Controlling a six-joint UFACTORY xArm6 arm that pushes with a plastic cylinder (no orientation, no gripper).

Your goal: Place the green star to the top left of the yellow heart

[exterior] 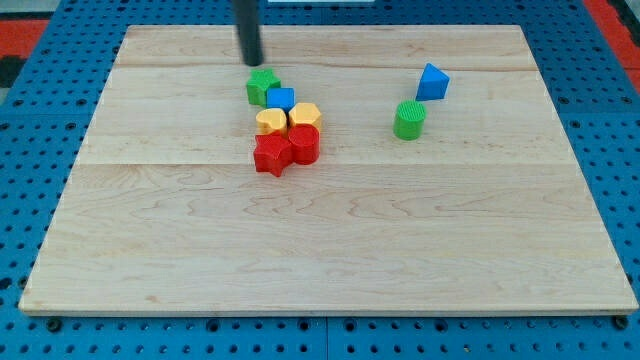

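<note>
The green star (262, 86) lies on the wooden board, touching the blue block (281, 98) at its lower right. The yellow heart (270, 122) sits just below the blue block, so the star is up and slightly left of the heart. A yellow hexagon-like block (305, 115) is right of the heart. My tip (252, 63) is just above the green star, slightly to its left, a small gap apart from it.
A red star (271, 154) and a red block (304, 143) sit below the yellow blocks. A green cylinder (409, 119) and a blue triangular block (432, 82) stand at the view's right. The board (320, 240) rests on a blue pegboard.
</note>
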